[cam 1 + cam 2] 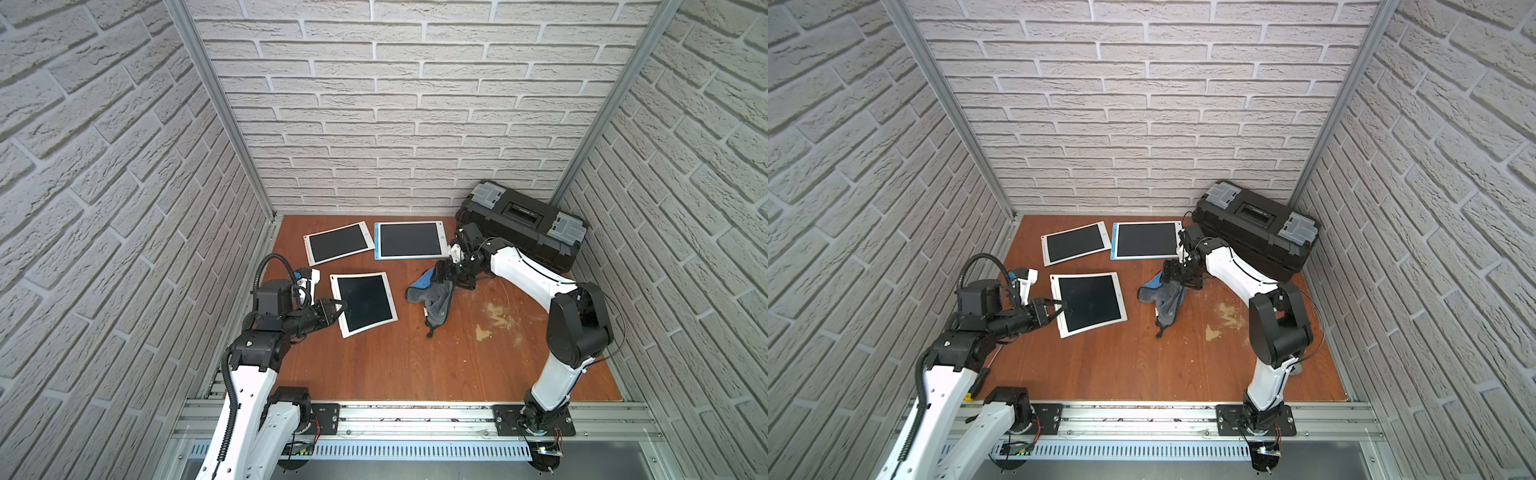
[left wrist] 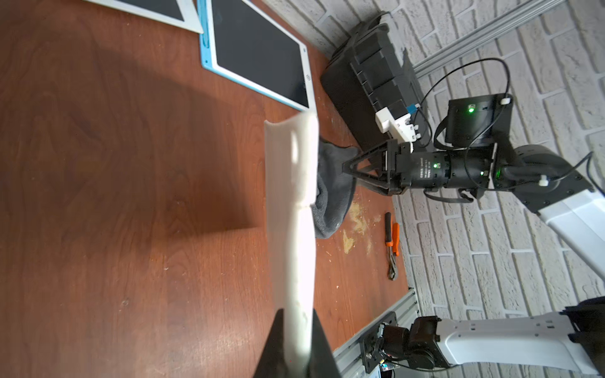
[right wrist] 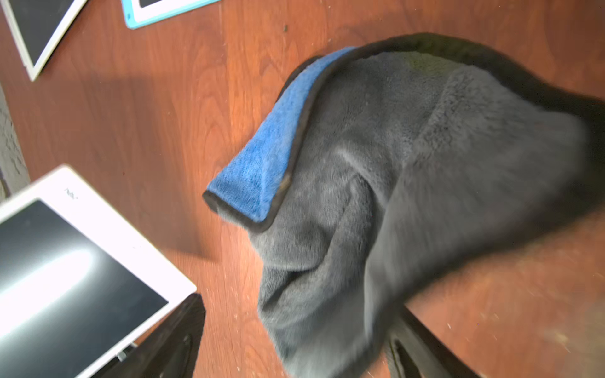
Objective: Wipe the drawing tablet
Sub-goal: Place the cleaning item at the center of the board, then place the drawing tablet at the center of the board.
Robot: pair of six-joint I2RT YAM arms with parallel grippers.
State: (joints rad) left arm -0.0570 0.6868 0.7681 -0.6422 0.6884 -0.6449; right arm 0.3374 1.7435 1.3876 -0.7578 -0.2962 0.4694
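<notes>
Wooden table (image 1: pixel 395 365) carries tablets (image 1: pixel 410 246), grey cloth (image 1: pixel 436 299), black toolbox (image 1: pixel 523 224)

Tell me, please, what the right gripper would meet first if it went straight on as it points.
Most likely the grey cloth, sitting between the right gripper's open fingers; depth beyond it is unclear.

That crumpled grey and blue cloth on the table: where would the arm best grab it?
Probably the raised grey hump of the cloth, from straight above, pinching across it. The cloth looks bunched high there, while its blue corner looks flat against the table and gives little to pinch.
</notes>
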